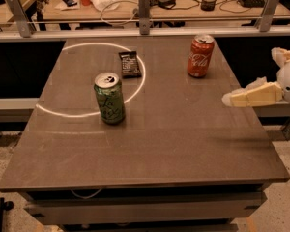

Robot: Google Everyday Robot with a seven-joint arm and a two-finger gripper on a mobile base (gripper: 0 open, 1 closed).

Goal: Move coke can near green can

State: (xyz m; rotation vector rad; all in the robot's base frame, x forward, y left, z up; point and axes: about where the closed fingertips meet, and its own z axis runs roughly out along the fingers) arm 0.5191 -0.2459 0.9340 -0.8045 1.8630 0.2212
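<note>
coke can (200, 56) upright, gripper (230, 99) at right

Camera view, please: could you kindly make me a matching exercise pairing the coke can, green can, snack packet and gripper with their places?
1 coke can
2 green can
3 snack packet
4 gripper

A lying flat at the light ring's right arc
B hovering at the table's right edge
C upright, far right of the table
D upright by the ring's near arc

Pairs: 1-C, 2-D, 3-A, 4-B
</note>
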